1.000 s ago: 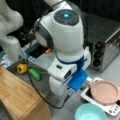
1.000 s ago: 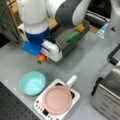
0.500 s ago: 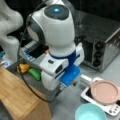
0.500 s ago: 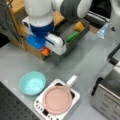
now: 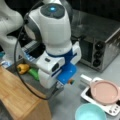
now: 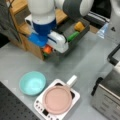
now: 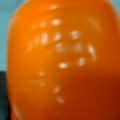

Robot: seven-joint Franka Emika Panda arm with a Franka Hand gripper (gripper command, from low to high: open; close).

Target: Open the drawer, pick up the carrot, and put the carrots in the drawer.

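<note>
We saw the carrot (image 7: 62, 65) filling the wrist view, a glossy orange mass right against the camera. In both front views it showed as a small orange piece (image 6: 47, 49) at the tip of the gripper (image 6: 48, 50), fingers clamped on it; only its end poked out in a front view (image 5: 71, 81).

The drawer (image 6: 75, 40) stood pulled open from the bamboo-topped cabinet (image 5: 17, 100), directly beside and partly under the gripper. Carrot hung over the drawer's front end, not resting in it as far as we could tell. Inside the drawer, further along from the gripper, lay a green vegetable (image 6: 73, 36) and a yellow pepper (image 6: 79, 26).

Away from the gripper on the grey table (image 6: 82, 65): a light blue bowl (image 6: 32, 83), a pink pan (image 6: 58, 98) on a white hotplate (image 6: 40, 108), and a silver toaster oven (image 5: 97, 47).
</note>
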